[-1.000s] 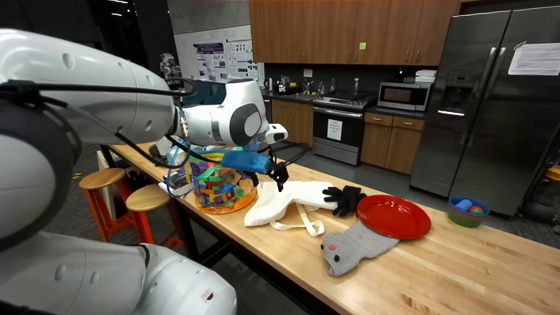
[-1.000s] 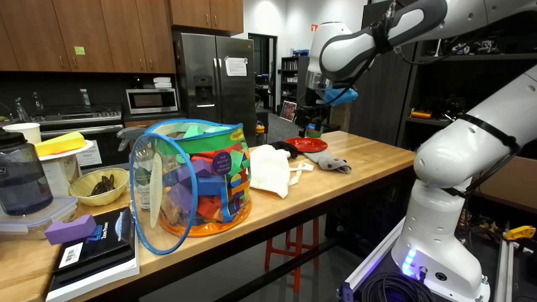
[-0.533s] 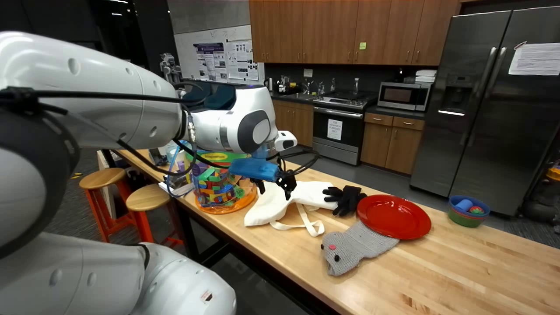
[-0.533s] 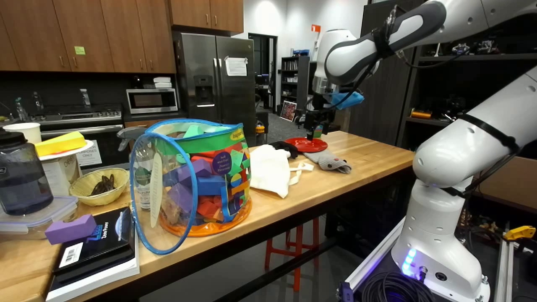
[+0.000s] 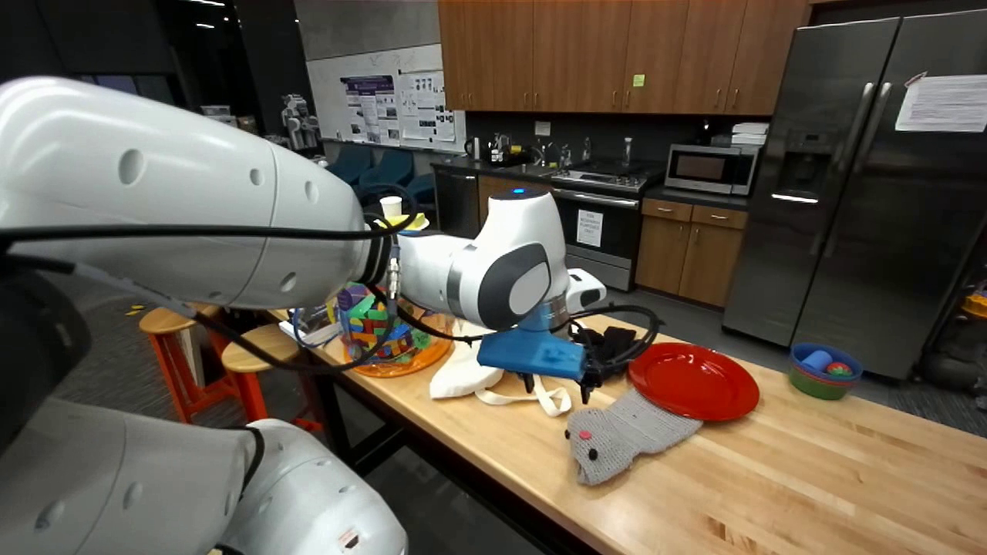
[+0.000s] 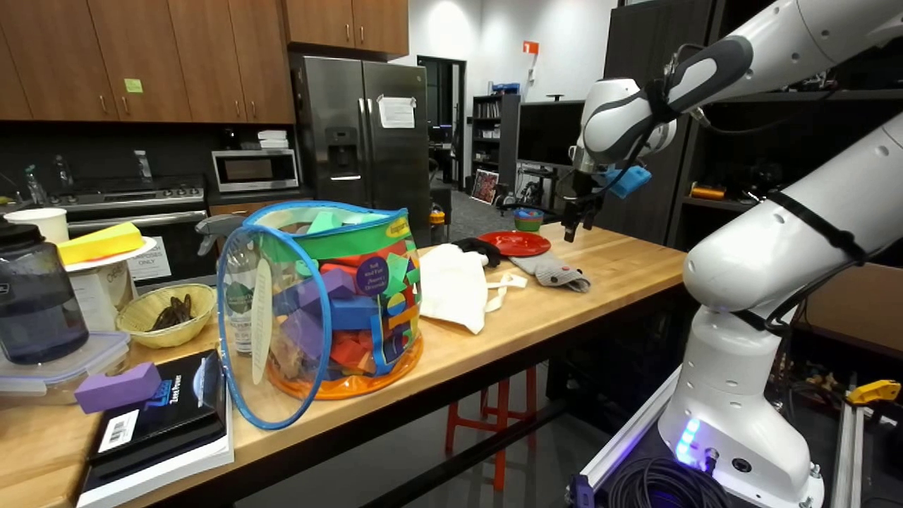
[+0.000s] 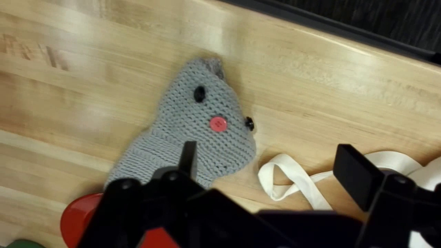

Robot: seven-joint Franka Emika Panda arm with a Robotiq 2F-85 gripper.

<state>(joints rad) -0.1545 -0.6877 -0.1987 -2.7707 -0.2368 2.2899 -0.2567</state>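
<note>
- Evidently, the black two-fingered gripper (image 7: 268, 160) pinches nothing: its fingers are spread wide and hang above the pale wooden table (image 5: 810, 478), with only air in the gap.
- The grey knitted puppet (image 7: 196, 131) with black and pink button features is nearest; it lies on the table below the fingers, apparently untouched, flattened presumably because its fabric is limp.
- The glossy red round plate (image 5: 694, 381) seems to overlap the puppet's far end, which probably weighs that end down.
- The off-white cloth bag (image 6: 451, 286) sprawls slack, perhaps for want of filling, and its flat strap (image 7: 305, 184) loops loosely near the puppet.
- The black fabric gloves (image 6: 483, 248) lie bunched between bag and plate; whether they touch the plate, I cannot tell.
- The clear drum-shaped plastic container (image 6: 346, 243) stands upright, likely braced by the coloured blocks (image 6: 353, 312) packed inside.
</note>
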